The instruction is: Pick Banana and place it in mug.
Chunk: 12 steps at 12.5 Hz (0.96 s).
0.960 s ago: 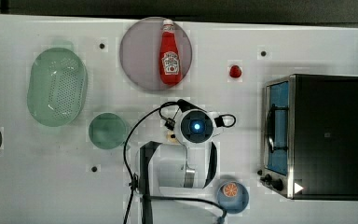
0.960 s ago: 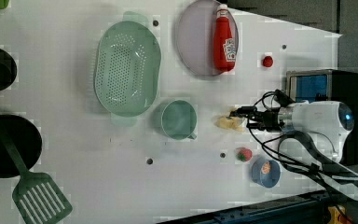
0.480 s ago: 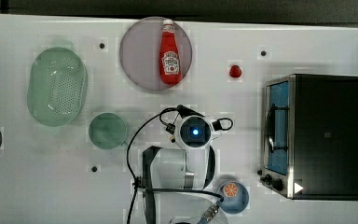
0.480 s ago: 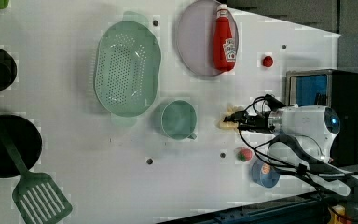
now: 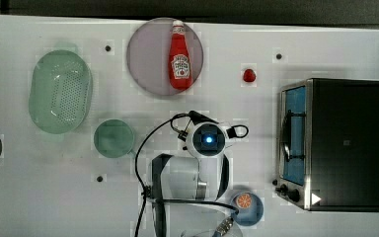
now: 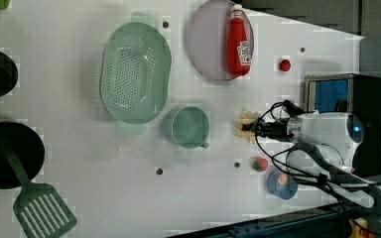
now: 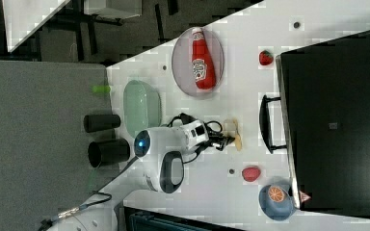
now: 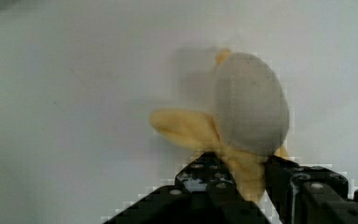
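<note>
One step in hand: closing on the banana before any lift
Top view: mug (image 5: 114,138) sits beside the arm, on the top view's left
Left view: banana (image 6: 246,126) lies just right of the mug, gripper (image 6: 256,130) at it
Right view: banana (image 7: 232,130) on the table (image 7: 270,19)
Wrist view: fingers (image 8: 214,179) flank the banana's peel end, apparently pinching it; squeeze fully, then lift straight

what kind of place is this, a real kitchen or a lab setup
Likely a lab tabletop staged as a play kitchen: a robot arm over a white table with a toy ketchup bottle, green colander and small oven.
</note>
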{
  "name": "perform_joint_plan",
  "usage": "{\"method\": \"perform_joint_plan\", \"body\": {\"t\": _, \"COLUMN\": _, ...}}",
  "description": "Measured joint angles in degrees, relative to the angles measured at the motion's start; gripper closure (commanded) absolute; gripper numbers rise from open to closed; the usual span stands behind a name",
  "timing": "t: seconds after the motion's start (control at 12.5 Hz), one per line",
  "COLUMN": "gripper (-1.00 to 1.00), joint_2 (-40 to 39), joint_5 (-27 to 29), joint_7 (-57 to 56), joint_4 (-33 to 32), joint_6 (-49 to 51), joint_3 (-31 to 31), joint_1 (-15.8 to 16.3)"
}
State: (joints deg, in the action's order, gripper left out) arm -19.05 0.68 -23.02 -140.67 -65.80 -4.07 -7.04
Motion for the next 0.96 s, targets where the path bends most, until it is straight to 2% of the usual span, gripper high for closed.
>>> {"method": "perform_joint_plan", "body": {"t": 0.24, "gripper": 0.42, "joint_2": 10.7, "joint_5": 0.5, "joint_7": -0.3, "joint_4": 0.0, "joint_6": 13.2, "joint_3": 1.1, "joint_1": 0.4}}
{"method": "perform_joint_plan", "body": {"t": 0.4, "gripper": 0.42, "joint_2": 18.7, "joint_5": -0.2, "joint_7": -0.6, "joint_4": 4.6, "joint_6": 24.7, "joint_3": 2.2, "joint_1": 0.1}}
{"method": "perform_joint_plan", "body": {"t": 0.72, "gripper": 0.42, "joint_2": 30.3, "joint_5": -0.9, "joint_7": -0.8, "joint_4": 13.7, "joint_6": 39.0, "joint_3": 0.9, "joint_1": 0.2}}
{"method": "perform_joint_plan", "body": {"t": 0.8, "gripper": 0.42, "joint_2": 31.7, "joint_5": 0.5, "joint_7": -0.8, "joint_4": 13.7, "joint_6": 39.6, "joint_3": 0.9, "joint_1": 0.2}}
{"method": "perform_joint_plan", "body": {"t": 0.96, "gripper": 0.42, "joint_2": 32.6, "joint_5": -0.5, "joint_7": -0.8, "joint_4": 15.0, "joint_6": 39.6, "joint_3": -2.1, "joint_1": -1.0}}
